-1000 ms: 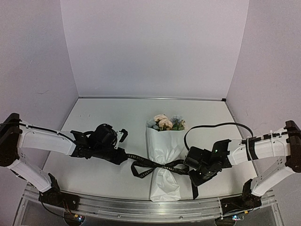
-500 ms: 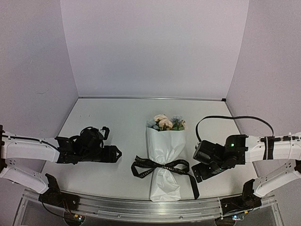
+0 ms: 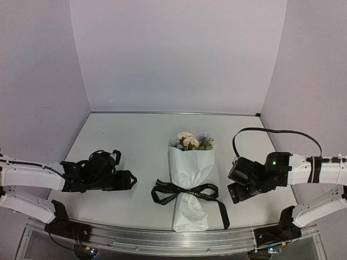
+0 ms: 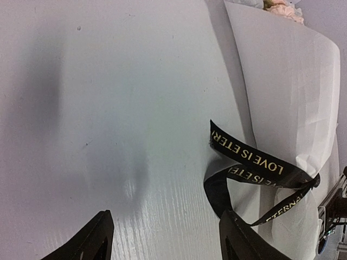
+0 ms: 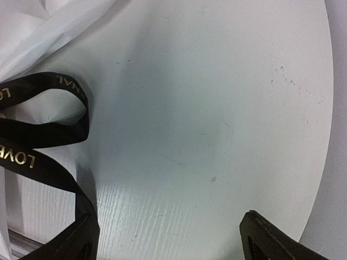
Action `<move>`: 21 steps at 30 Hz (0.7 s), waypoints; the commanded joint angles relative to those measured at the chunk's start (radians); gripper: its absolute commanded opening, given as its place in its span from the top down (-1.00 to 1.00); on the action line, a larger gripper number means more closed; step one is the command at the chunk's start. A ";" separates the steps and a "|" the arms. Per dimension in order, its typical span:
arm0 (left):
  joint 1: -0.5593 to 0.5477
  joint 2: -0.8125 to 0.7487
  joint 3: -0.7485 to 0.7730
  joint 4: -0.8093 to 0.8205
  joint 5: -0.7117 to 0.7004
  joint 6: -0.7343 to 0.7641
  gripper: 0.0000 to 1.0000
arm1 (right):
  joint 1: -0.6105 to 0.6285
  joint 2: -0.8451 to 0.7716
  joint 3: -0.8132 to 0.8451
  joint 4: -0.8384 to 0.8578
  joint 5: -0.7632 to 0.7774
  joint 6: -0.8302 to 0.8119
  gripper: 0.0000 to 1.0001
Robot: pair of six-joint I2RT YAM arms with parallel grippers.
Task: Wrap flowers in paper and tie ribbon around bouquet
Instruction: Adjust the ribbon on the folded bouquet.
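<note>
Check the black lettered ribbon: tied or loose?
Tied: black lettered ribbon cinches the white paper cone, looped in a bow with tails.

I see the bouquet (image 3: 191, 169) lying flat, flowers (image 3: 190, 141) toward 12 o'clock, black ribbon (image 3: 186, 190) bowed around its waist, tail toward 5 o'clock.

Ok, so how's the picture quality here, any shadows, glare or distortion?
Top external: even soft light, sharp, wide-angle curving the rail in front. Left wrist: soft shadow and a pale sheen on the table, ribbon lettering crisp. Right wrist: broad grey shadow mid-table, no glare.
</note>
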 commanded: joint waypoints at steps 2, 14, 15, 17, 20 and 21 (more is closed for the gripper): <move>-0.062 0.071 0.056 0.021 -0.007 -0.044 -0.38 | -0.091 0.030 0.030 0.002 -0.074 0.024 -0.77; -0.150 0.326 0.199 0.067 -0.026 -0.035 -0.29 | -0.117 0.226 0.152 0.069 -0.179 0.014 -0.74; -0.150 0.340 0.207 0.071 -0.024 -0.028 -0.28 | -0.119 0.241 0.158 0.076 -0.184 0.016 -0.73; -0.152 0.373 0.226 0.074 -0.018 -0.014 -0.26 | -0.123 0.268 0.168 0.090 -0.197 0.018 -0.71; -0.154 0.413 0.250 0.072 -0.016 0.006 -0.24 | -0.130 0.315 0.187 0.112 -0.211 0.018 -0.69; -0.155 0.425 0.256 0.072 -0.016 0.011 -0.23 | -0.132 0.326 0.193 0.118 -0.215 0.020 -0.67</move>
